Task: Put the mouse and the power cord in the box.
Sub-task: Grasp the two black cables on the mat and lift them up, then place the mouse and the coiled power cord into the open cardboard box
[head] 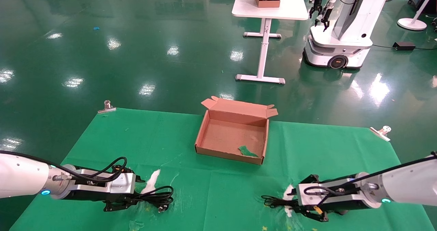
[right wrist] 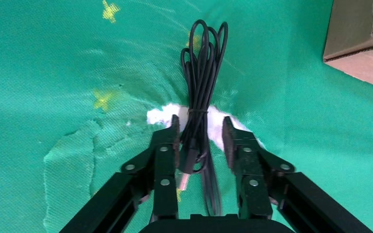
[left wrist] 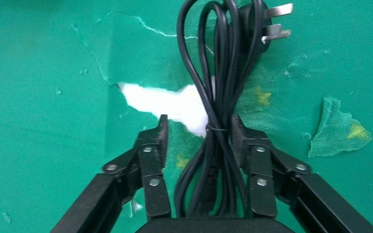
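The power cord, a thick black looped bundle with a pronged plug, lies on the green cloth at the front left. My left gripper stands open astride it, low over the cloth. At the front right, a thin black tied cable bundle with a small flat plug lies between the open fingers of my right gripper, which is also down at the cloth. The mouse's body is hidden. The brown cardboard box sits open at mid table, beyond both grippers.
The green cloth is torn, with white patches under both grippers. A green scrap lies in the box. Metal clips hold the far corners. Beyond stand a white table and another robot.
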